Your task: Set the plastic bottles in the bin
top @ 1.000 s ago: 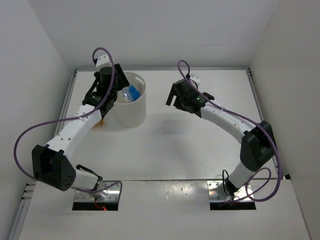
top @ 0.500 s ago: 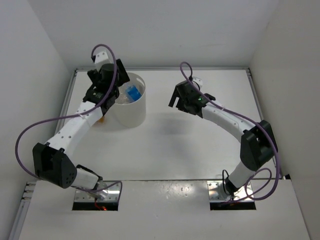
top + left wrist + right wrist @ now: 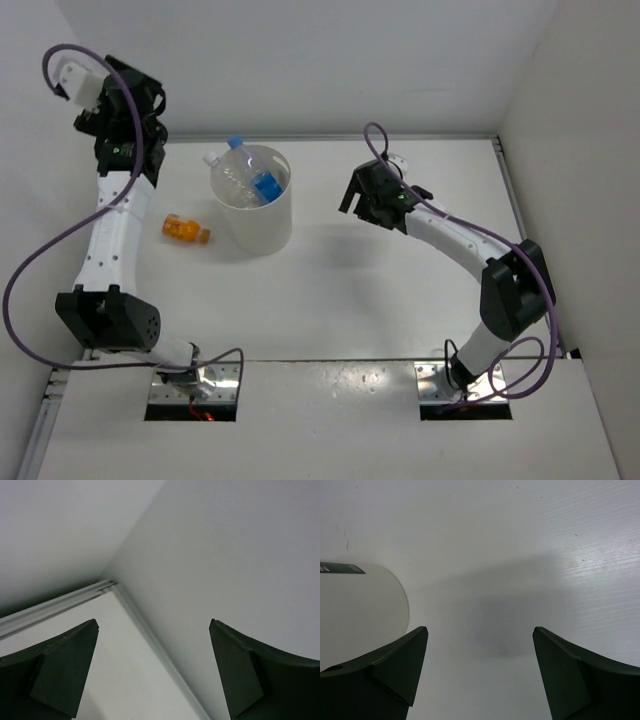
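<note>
Top external view: two bottles already lie in the bin [image 3: 268, 232] near the far-left corner of the table [image 3: 350, 290]. The blue-capped bottle [image 3: 262, 183] and the pale bottle [image 3: 231, 178] both lean with their necks poking over the bin's far-left rim. The orange bottle [image 3: 185, 229] is left to do. It lies on its side just beside the bin, toward the left edge, with its long axis roughly along the far edge and one end toward the bin. I cannot tell which end carries the cap.

It looks light, thin-walled and smooth, so it may roll or dent. A grip across the middle of the body seems best.

The left gripper [image 3: 153, 625] is spread wide and empty, raised toward the far-left corner. The right gripper [image 3: 480, 630] is also wide and empty, hovering right of the bin.
</note>
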Controlling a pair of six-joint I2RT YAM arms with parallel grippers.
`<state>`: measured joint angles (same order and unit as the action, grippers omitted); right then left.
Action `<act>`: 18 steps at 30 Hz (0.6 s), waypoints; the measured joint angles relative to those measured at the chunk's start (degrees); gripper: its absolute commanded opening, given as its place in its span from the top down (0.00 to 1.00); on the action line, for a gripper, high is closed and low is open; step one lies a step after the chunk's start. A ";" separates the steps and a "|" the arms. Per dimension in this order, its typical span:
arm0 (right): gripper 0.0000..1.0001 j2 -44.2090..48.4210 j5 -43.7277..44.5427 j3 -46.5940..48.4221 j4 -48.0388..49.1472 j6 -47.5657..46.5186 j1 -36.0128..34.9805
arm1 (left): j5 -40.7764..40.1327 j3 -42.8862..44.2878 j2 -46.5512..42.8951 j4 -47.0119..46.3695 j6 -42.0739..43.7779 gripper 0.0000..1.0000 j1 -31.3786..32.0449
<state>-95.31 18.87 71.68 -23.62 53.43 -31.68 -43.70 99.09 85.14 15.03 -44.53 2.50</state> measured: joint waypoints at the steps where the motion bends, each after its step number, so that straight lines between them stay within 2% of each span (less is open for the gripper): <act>1: 0.13 0.00 0.02 0.00 -0.02 0.07 0.13 | 1.57 -1.33 0.26 1.25 -1.75 0.00 -2.97; 4: 0.13 0.11 0.20 0.00 -0.02 0.15 0.79 | 6.69 -5.95 1.42 5.05 -5.22 0.00 -9.55; 8: 0.13 0.33 0.57 0.00 0.00 0.17 1.86 | 13.40 -14.03 2.21 9.09 -8.44 0.00 -14.43; 18: 0.13 1.09 -0.87 -1.42 1.36 1.03 5.22 | 26.43 -24.48 5.70 10.21 -10.12 0.00 -16.11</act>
<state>-94.21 18.00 70.26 -22.26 54.46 -26.46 -17.28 74.61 90.85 25.23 -54.65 -13.61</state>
